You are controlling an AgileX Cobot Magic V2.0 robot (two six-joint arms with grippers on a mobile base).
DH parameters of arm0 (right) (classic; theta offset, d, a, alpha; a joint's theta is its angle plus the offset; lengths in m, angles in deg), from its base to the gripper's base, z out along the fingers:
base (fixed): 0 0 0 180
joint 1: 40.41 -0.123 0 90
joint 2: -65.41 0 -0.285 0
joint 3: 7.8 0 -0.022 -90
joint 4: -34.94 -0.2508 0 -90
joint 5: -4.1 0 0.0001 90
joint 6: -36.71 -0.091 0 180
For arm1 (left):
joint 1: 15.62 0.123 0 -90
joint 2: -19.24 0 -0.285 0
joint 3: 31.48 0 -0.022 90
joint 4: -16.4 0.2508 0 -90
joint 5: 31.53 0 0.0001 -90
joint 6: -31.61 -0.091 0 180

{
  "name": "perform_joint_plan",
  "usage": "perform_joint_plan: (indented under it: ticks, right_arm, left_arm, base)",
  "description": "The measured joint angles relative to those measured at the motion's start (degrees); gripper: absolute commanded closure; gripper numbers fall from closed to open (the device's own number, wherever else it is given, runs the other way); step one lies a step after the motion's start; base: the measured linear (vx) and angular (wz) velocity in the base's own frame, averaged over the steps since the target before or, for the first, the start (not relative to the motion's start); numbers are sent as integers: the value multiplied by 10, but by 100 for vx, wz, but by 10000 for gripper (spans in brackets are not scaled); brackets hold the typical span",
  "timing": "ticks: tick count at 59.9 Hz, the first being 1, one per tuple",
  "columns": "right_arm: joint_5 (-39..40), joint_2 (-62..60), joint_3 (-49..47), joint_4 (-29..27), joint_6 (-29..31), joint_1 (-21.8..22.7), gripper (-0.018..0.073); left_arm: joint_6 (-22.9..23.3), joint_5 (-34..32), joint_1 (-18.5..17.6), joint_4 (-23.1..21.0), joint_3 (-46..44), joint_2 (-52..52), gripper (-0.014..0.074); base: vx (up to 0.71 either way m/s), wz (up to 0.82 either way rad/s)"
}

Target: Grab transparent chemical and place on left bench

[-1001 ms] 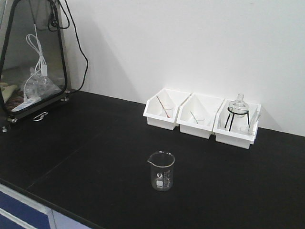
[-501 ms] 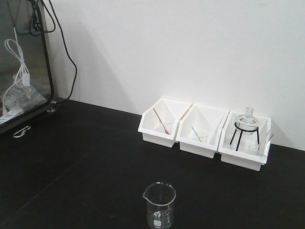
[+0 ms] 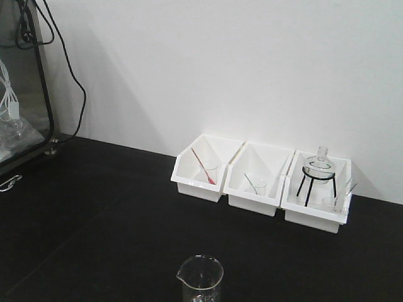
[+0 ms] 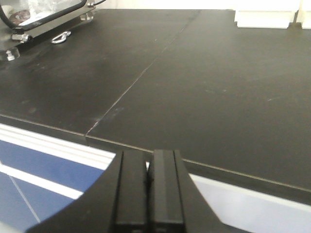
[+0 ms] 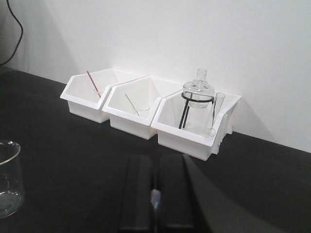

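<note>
Between the clamped fingers of the right hand point(image 5: 155, 165), just a pale sliver of slim clear plastic dropper pipette point(image 5: 154, 197). Ahead-left on the long black-topped bench point(image 5: 73, 145), clear glass beaker point(image 5: 7, 177), markings unreadable. Left hand point(image 4: 149, 165) pressed together.

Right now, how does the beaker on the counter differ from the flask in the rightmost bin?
The beaker is straight-walled and wide-mouthed with a spout; the flask is round-bodied with a narrow neck. The beaker stands directly on the black counter; the flask sits raised on a black tripod inside the white bin. Both are clear glass and upright.
</note>
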Motion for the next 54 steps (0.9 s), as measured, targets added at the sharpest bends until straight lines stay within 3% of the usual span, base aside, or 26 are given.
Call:
perform_joint_plan:
  ticks: [17,22,30,43,50,54]
  right_arm:
    - [40,4,0,-3,-5,0,566]
    - [57,13,-18,18,-19,0,563]
    - [58,70,-107,112,-94,0,562]
    - [122,251,-259,324,-289,0,561]
    - [143,333,-311,363,-328,-29,561]
    - [129,380,-344,367,-327,-80,561]
  left_arm:
    - [0,0,0,0,0,0,600]
    - [0,0,0,0,0,0,600]
    - [0,0,0,0,0,0,600]
    - [0,0,0,0,0,0,600]
    - [0,0,0,0,0,0,600]
    - [0,0,0,0,0,0,600]
  base:
    - [0,1]
    - [0,0]
    - [0,0]
    - [0,0]
    - [0,0]
    - [0,0]
